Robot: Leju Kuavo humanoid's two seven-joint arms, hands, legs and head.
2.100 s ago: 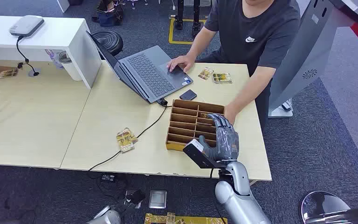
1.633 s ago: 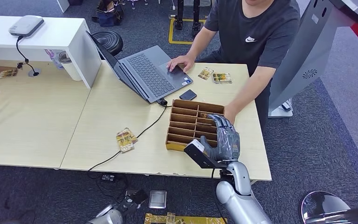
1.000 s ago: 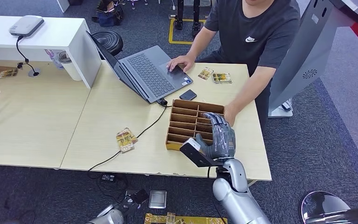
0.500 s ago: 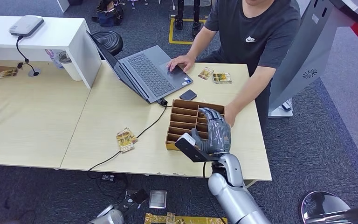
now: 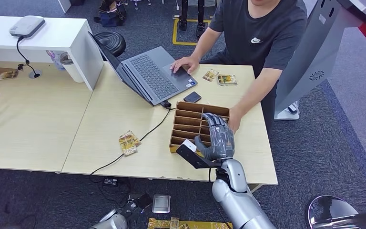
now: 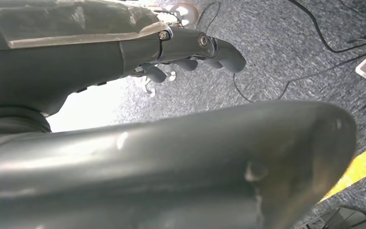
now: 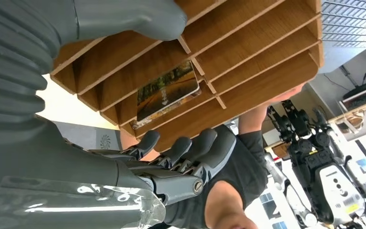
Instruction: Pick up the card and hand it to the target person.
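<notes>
From the head view, the right hand (image 5: 218, 138) is hovering over the near right part of the slotted wooden organizer (image 5: 187, 125) on the desk (image 5: 119, 109), its fingers apart and holding nothing. The person (image 5: 259, 38) is standing across the desk, one hand resting at the organizer's far right corner, the other on the laptop (image 5: 155, 74).

In the left wrist view, the left hand (image 6: 186, 52) is hanging over the carpet, fingers loosely curled and carrying nothing.

The right wrist view is showing the card (image 7: 166, 89) standing on edge in one of the organizer's compartments, its printed face visible, with the fingers (image 7: 190, 148) spread just beside that slot and not touching it. The card looks thin, light, stiff and probably slick, but standing in the slot it is offering its upper edge to grasp; pinching an exposed edge between thumb and a finger seems the best hold.
</notes>
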